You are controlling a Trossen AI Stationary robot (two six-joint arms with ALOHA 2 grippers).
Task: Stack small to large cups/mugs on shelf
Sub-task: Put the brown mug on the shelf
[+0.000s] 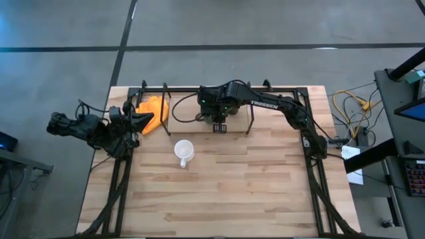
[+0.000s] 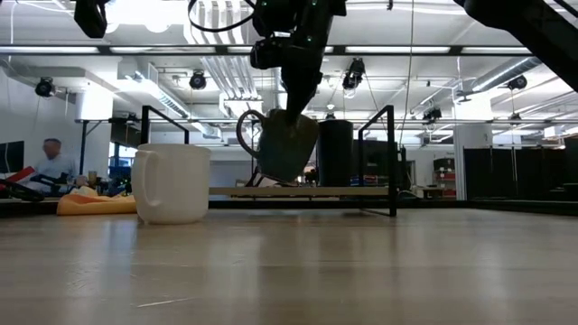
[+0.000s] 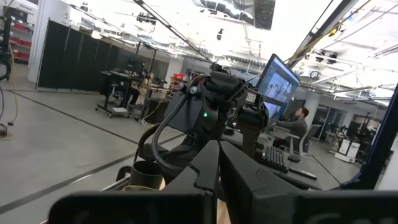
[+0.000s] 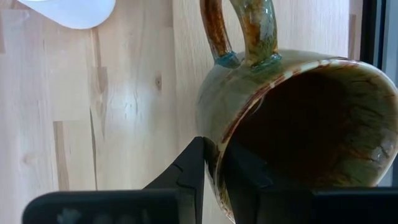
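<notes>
My right gripper is shut on the brown glazed mug, which hangs tilted just above the shelf's wooden board. The small black cup stands on the board right beside the mug. It also shows in the left wrist view. The white mug stands on the table in front of the shelf, with its handle toward the near edge. My left gripper is shut and empty at the table's left, beside the orange cloth. My right gripper pinches the brown mug's rim wall to one side of the handle. One finger is inside the mug and one finger is outside. The fingers come from above, pointing down. The mug hangs tilted below them, clear of the board.
An orange cloth lies at the shelf's left end. The shelf's thin black rods rise around the board. Bare plank tabletop lies toward the near edge. A person sits in the room beyond the table.
</notes>
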